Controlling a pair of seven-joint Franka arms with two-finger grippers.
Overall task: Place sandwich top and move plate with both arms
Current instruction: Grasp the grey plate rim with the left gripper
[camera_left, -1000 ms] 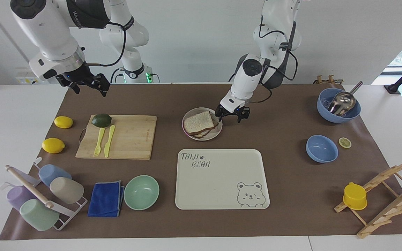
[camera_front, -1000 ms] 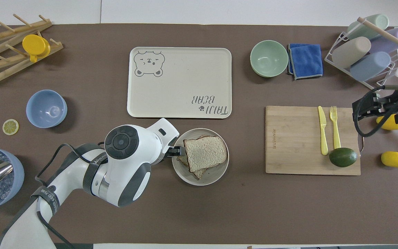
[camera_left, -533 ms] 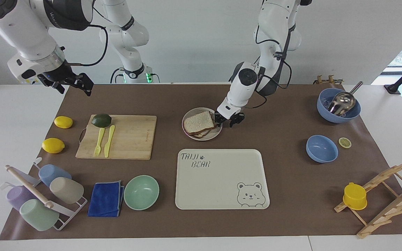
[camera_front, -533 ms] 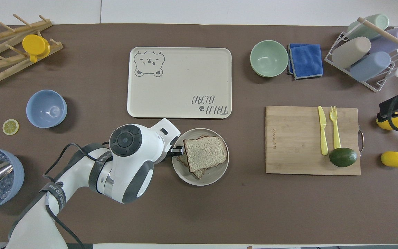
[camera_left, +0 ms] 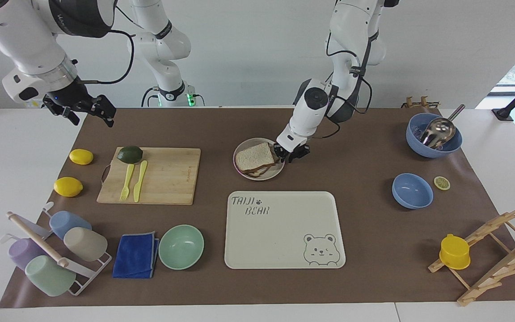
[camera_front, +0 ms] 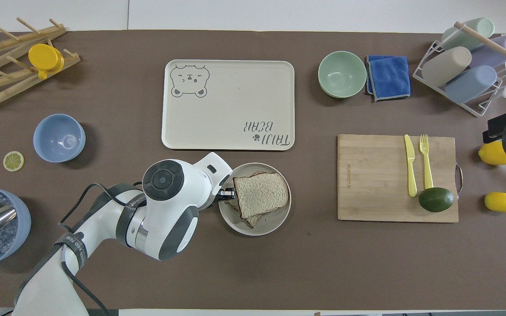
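The sandwich top (camera_left: 254,156) is a pale bread slice with a brown crust. It lies on another slice on the small round plate (camera_left: 263,175); both also show in the overhead view, the bread (camera_front: 260,193) and the plate (camera_front: 271,222). My left gripper (camera_left: 289,154) is low at the plate's rim on the side toward the left arm's end, with its fingers apart. One fingertip (camera_front: 227,192) shows at the rim from above. My right gripper (camera_left: 88,111) is open and empty, raised over the mat's edge near a lemon (camera_left: 81,156).
The bear-printed tray (camera_left: 284,232) lies farther from the robots than the plate. A cutting board (camera_left: 168,176) holds an avocado, a fork and a knife. A mint bowl (camera_left: 181,246), blue cloth, cup rack, two blue bowls (camera_left: 412,191) and a wooden rack (camera_left: 490,255) stand around.
My left gripper has moved down at the plate's rim. My right gripper has pulled away from the cutting board toward the table's end.
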